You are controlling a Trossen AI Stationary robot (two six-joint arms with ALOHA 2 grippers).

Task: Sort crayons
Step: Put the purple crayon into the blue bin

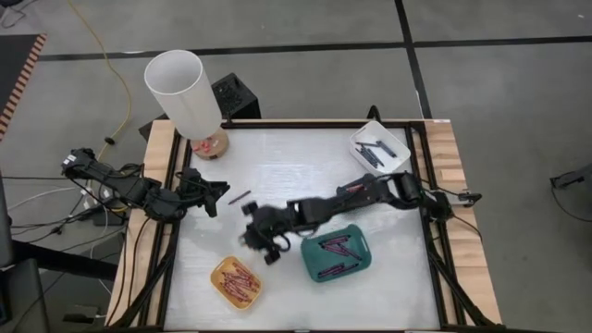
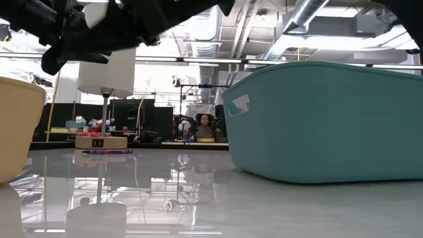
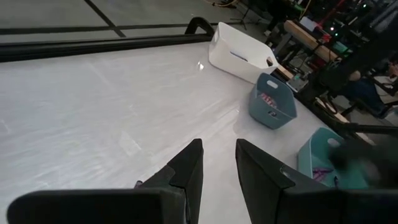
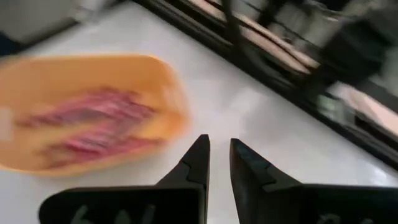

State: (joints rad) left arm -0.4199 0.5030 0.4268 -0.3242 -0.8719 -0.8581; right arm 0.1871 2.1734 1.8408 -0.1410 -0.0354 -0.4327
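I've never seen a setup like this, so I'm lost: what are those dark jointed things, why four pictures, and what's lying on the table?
Those are two robot arms, each ending in a two-finger gripper. One picture looks down from above, one looks level across the table, and two come from cameras on the arms' wrists.

On the table sit a yellow tray of red crayons, a teal tray of purple crayons, and a white tray of dark ones. One loose crayon lies near the left gripper.

The right gripper hangs beside the yellow tray, fingers slightly apart, with nothing between them. The left one is also empty.
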